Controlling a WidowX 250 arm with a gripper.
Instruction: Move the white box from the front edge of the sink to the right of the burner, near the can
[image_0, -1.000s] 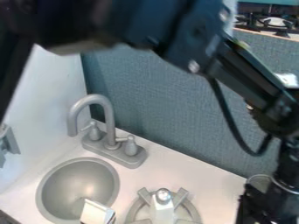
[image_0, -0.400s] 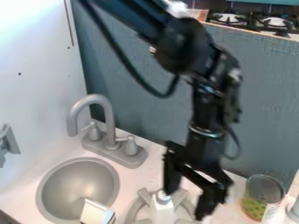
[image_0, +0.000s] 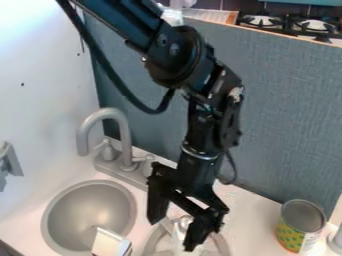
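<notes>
The black gripper (image_0: 173, 234) hangs down at the lower centre, open, its two fingers spread apart. Between and just behind them stands a white bottle (image_0: 179, 235) with a silvery top, on the grey toy burner (image_0: 153, 245). One finger is left of the bottle and the other overlaps its right side; whether they touch it cannot be told. The bottle's lower part is cut off by the bottom edge.
Left of the gripper are a grey sink (image_0: 90, 212) with a white box (image_0: 110, 243) at its front edge and a grey faucet (image_0: 120, 135). An open tin can (image_0: 300, 226) stands at the right, near the blue-grey wall panel (image_0: 280, 120).
The arm has swung left from the right side, bringing the gripper beside the bottle. The tin can at the right, earlier mostly behind the arm, is uncovered.
</notes>
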